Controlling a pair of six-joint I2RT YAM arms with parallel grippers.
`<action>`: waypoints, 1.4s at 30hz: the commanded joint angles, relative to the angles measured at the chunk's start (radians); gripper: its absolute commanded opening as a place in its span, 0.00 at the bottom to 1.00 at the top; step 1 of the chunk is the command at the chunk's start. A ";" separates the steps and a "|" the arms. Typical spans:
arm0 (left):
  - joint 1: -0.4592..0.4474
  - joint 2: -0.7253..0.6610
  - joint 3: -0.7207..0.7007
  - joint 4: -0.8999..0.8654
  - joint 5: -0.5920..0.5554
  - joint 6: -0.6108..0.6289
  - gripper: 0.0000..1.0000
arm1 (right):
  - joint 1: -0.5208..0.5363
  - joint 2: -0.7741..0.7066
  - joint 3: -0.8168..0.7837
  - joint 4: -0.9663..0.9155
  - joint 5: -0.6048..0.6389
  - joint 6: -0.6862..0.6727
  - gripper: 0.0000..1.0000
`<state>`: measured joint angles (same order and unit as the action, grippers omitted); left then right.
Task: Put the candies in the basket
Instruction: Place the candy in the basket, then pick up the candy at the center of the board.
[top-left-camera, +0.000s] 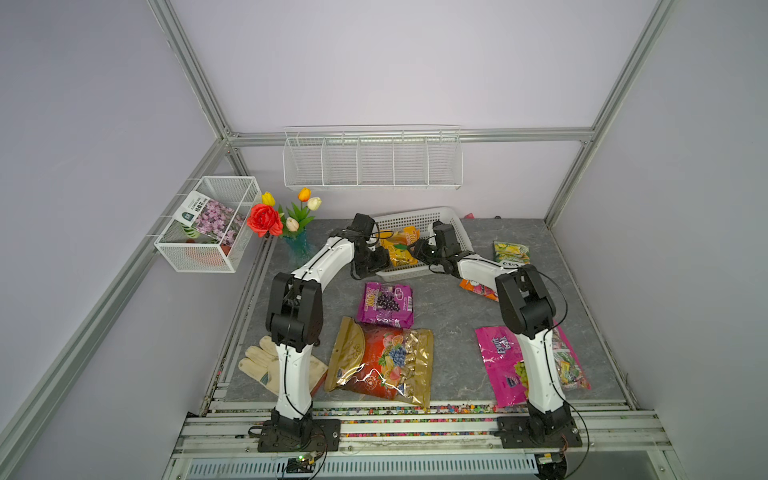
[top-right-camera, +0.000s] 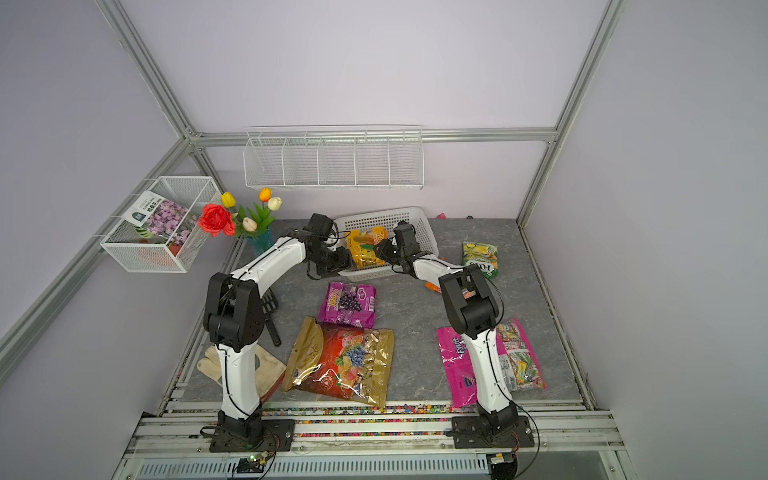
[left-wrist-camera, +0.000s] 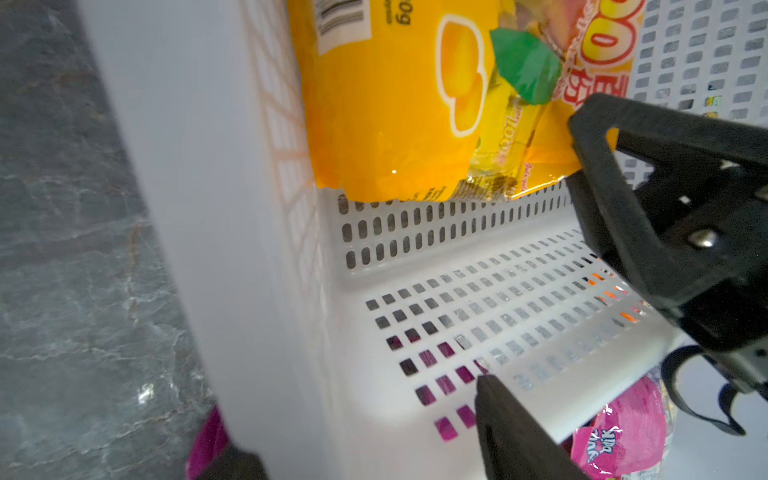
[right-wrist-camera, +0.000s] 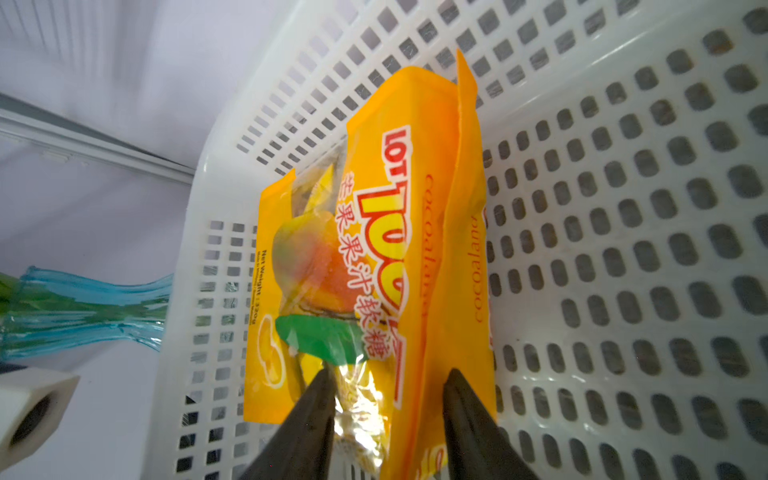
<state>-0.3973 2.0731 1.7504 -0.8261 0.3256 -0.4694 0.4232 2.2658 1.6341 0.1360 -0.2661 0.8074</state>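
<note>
Basket (right-wrist-camera: 623, 249) of perforated white plastic holds glossy yellow bag (right-wrist-camera: 415, 249).

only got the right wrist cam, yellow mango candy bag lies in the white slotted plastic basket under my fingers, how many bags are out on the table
Observer: Five: glossy purple grape bag, large gold-and-red fruit-print bag, large pink bag, green FOX'S bag, small orange bag.
Operator: where's the left gripper
Observer: The left gripper straddles the white slotted basket's left wall; whether it grips is unclear.
Operator: which bag is closest to the basket
Observer: The purple grape bag, it looks like, just in front of it.
</note>
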 joint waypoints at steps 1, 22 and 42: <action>0.001 -0.078 0.013 -0.046 -0.030 0.037 0.72 | -0.033 -0.109 -0.030 -0.063 0.022 -0.094 0.50; 0.043 -0.389 -0.427 0.099 0.029 -0.043 0.91 | 0.093 -0.628 -0.421 -0.468 0.045 -0.480 0.53; 0.066 -0.385 -0.587 0.208 -0.085 -0.073 0.75 | 0.259 -0.574 -0.553 -0.433 0.032 -0.231 0.43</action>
<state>-0.3340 1.7252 1.1992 -0.6144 0.3260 -0.5430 0.6765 1.6436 1.0481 -0.3065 -0.2165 0.5117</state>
